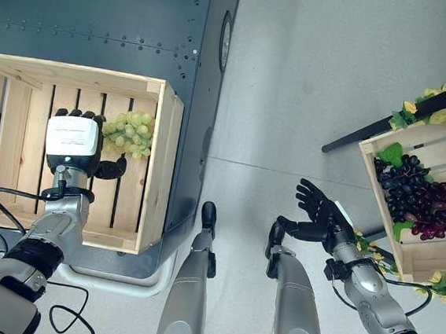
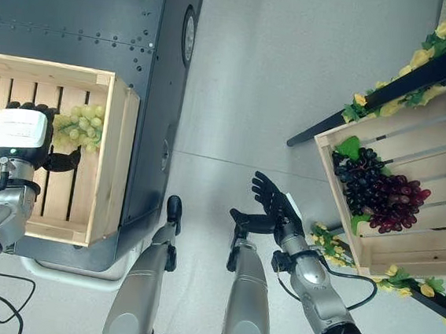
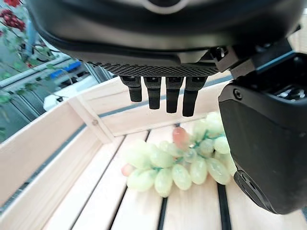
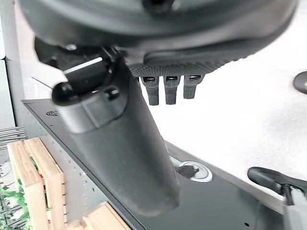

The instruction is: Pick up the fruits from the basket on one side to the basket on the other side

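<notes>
A bunch of green grapes (image 1: 130, 133) lies on the slats inside the wooden crate (image 1: 162, 169) on my left. My left hand (image 1: 73, 143) hovers in that crate just beside the bunch, fingers straight and thumb spread, holding nothing; the green grapes (image 3: 182, 163) rest on the boards past its fingertips. On my right, a second wooden crate (image 1: 386, 198) holds dark purple and red grapes (image 1: 421, 202) with a green leaf. My right hand (image 1: 321, 216) hangs open over the floor, short of that crate, palm empty.
The left crate sits on a dark metal platform (image 1: 103, 13) with a round fitting on its side. A black bar with yellow-green leaves (image 1: 418, 111) runs diagonally above the right crate. Grey floor (image 1: 310, 81) separates the two crates.
</notes>
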